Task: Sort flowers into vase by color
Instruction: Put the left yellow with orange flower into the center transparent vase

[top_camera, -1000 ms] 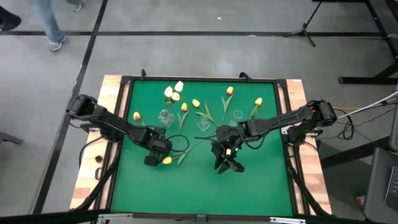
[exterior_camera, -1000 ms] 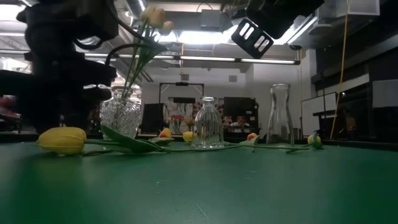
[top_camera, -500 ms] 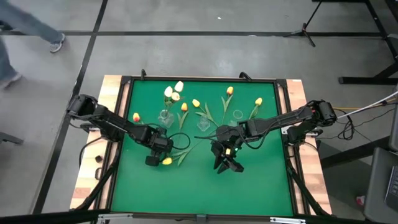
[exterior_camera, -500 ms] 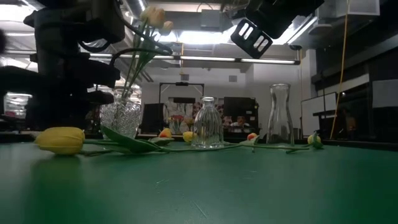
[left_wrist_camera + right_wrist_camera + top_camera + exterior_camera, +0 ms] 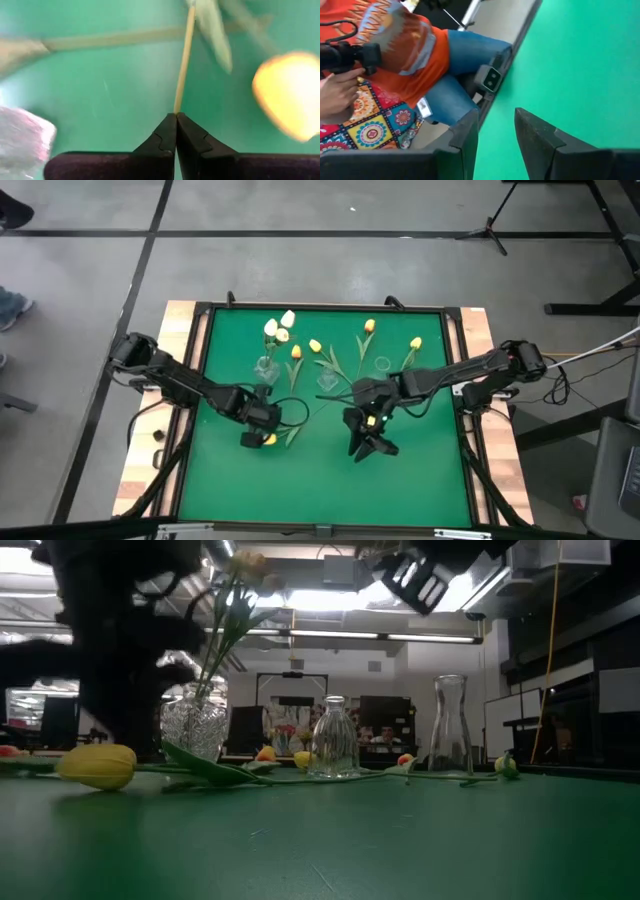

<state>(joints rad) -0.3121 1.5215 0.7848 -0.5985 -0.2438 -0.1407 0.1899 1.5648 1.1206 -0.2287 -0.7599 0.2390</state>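
We have the left hand [image 5: 258, 430] pinched shut on the thin stem [image 5: 183, 60] of a tulip [image 5: 268, 439] lying on the green counter [image 5: 300, 480], just in front of the cut-glass vase [image 5: 266, 367]. The right hand [image 5: 368, 442] hovers nearby, fingers partly apart and empty. Next we should probably lift the tulip, keeping its stem upright, toward a vase.

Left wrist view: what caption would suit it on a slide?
Left gripper shut on a flower stem, a yellow bud beside it.
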